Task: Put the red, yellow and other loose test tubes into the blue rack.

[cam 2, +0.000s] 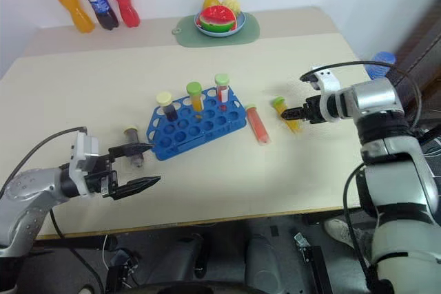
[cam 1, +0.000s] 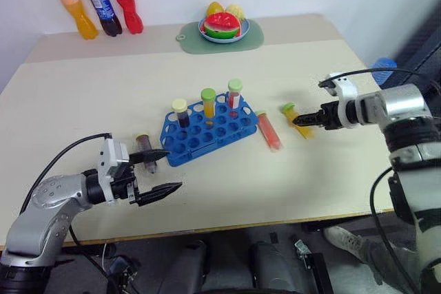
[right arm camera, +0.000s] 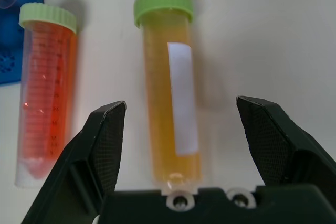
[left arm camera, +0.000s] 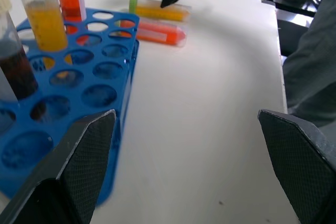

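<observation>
yellow tube (right arm camera: 170, 85): lies flat; rigid, smooth, light, likely rolls.
grip point: mid-barrel, below green cap.
right gripper (right arm camera: 178, 129): jaws wide, straddling it.
left gripper (cam 1: 160, 171): wide, empty.

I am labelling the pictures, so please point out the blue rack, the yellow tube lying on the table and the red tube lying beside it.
blue rack (cam 1: 207, 133): left eye view, on its holed top.
yellow tube (right arm camera: 173, 124): right wrist view, on its body.
red tube (right arm camera: 44, 87): right wrist view, on its body.

Probably a lab: tube rack (cam 1: 207, 131) on table (cam 1: 89, 94).
</observation>
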`<move>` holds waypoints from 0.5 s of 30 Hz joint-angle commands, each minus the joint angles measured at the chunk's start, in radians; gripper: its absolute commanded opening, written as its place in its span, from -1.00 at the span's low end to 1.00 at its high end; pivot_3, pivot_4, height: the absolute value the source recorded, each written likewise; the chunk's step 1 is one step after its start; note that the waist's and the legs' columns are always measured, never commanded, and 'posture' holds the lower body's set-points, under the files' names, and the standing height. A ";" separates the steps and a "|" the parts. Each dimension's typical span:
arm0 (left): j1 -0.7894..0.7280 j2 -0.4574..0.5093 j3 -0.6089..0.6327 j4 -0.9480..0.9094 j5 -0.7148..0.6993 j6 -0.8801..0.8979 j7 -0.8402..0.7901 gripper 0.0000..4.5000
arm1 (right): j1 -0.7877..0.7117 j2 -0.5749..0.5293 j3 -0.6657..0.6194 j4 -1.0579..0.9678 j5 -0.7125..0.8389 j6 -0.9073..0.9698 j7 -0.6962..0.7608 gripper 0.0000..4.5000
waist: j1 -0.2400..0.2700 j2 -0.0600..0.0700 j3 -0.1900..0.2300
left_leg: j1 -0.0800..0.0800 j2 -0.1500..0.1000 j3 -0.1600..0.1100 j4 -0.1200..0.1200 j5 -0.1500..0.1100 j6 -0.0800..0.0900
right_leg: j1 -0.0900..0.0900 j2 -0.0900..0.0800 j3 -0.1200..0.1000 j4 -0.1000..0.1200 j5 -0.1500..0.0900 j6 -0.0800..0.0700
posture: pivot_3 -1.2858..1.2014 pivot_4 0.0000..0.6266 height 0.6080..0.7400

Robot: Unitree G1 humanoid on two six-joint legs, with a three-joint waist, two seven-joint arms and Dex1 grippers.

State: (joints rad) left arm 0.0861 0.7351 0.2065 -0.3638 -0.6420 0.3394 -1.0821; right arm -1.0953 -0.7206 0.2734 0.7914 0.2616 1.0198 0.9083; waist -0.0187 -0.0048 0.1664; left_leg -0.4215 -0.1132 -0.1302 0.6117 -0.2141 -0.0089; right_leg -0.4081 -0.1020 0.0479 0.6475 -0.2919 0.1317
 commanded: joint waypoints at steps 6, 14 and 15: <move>0.072 -0.005 0.061 -0.104 -0.025 0.006 0.061 1.00 | -0.121 0.112 0.032 0.262 -0.177 -0.176 0.017 0.40 | 0.005 0.000 0.000 | 0.000 -0.001 0.000 0.000 0.000 0.000 | 0.000 0.000 0.000 0.000 0.000 0.000 | 0.03 -0.52 1.00; 0.075 -0.005 0.061 -0.105 -0.028 0.006 0.075 1.00 | -0.111 0.104 0.074 0.309 -0.325 -0.339 0.047 -0.64 | 0.004 0.000 0.000 | 0.000 0.000 0.000 0.001 0.000 -0.001 | 0.000 0.002 0.000 0.001 0.000 0.000 | 0.03 -0.52 1.00; 0.070 -0.006 0.057 -0.101 -0.027 0.005 0.076 1.00 | -0.079 0.064 0.099 0.262 -0.367 -0.448 0.046 -0.64 | 0.006 0.000 -0.001 | 0.000 -0.001 0.000 0.001 0.000 -0.001 | 0.000 0.002 0.000 0.001 0.000 0.000 | 0.03 -0.52 1.00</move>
State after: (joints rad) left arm 0.1599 0.7310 0.2475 -0.4446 -0.6562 0.3459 -1.0099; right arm -1.2016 -0.6075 0.3441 1.0825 -0.0384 0.6715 0.9618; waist -0.0124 -0.0047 0.1658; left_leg -0.4211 -0.1137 -0.1308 0.6130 -0.2137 -0.0098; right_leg -0.4079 -0.1000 0.0474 0.6489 -0.2916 0.1317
